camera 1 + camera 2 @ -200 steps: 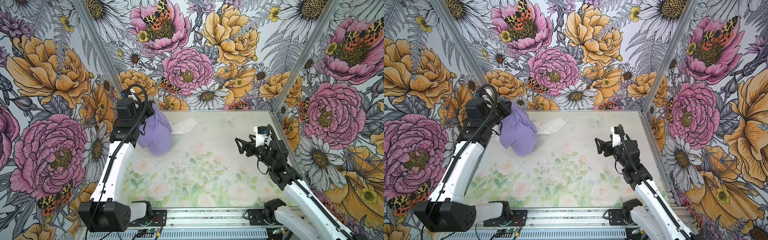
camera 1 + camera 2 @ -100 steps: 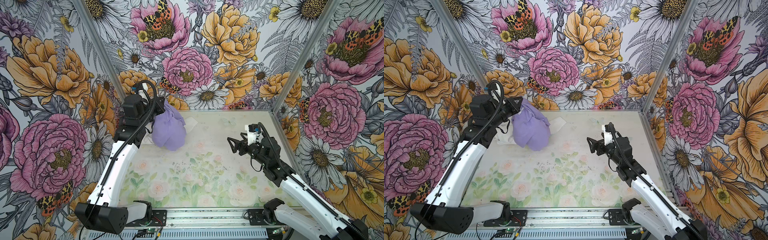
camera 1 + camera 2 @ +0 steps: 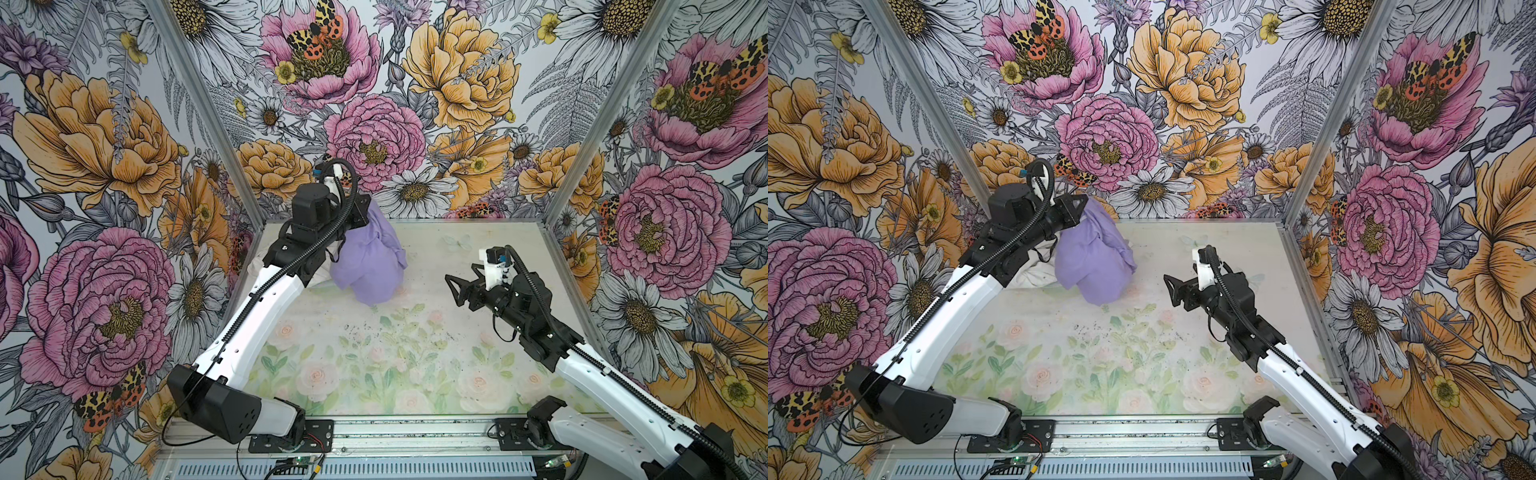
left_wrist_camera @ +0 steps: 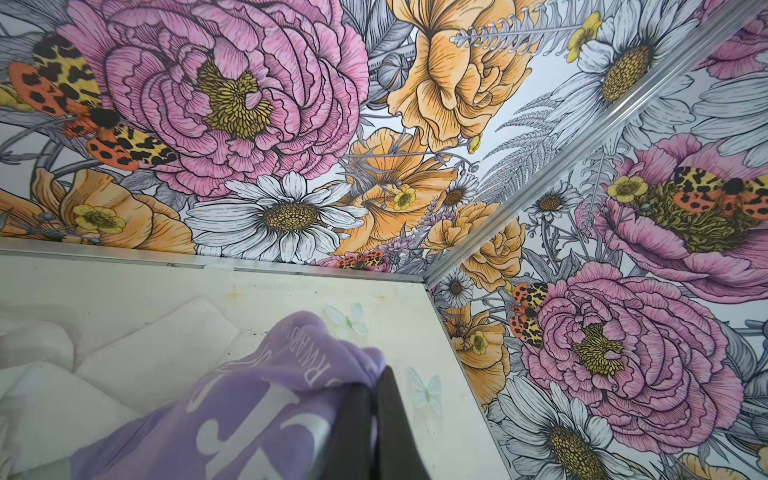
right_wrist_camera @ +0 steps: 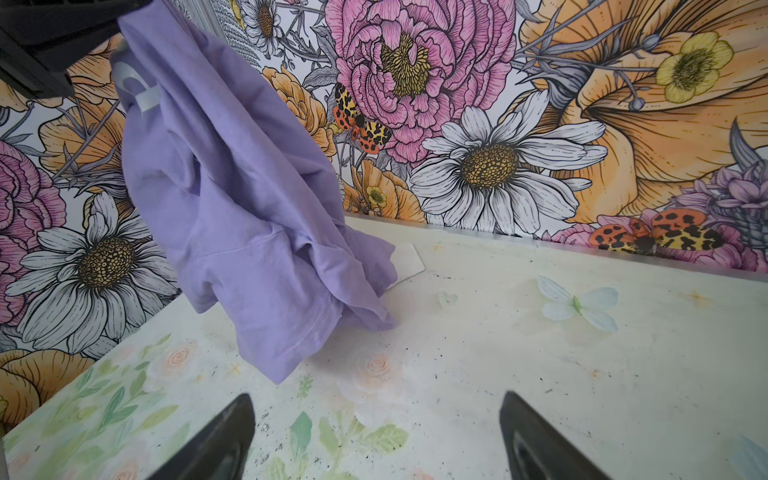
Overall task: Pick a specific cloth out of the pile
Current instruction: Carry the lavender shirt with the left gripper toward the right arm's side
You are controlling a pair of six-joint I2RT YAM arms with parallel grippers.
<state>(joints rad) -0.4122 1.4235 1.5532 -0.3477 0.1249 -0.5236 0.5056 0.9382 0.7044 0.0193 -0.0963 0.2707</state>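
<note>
A robot test cell in a lab: flower-printed walls (image 3: 374,124) on aluminium posts (image 3: 202,104) enclose the tabletop (image 3: 374,365) below the fingers (image 5: 216,440); arms (image 3: 257,324) bolted to a rail (image 3: 415,428).

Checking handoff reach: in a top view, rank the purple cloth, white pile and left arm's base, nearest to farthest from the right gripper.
From the open right gripper:
1. purple cloth, hanging just to its left.
2. white pile, beyond the cloth, far left.
3. left arm's base, front-left corner, clearly farthest.
</note>
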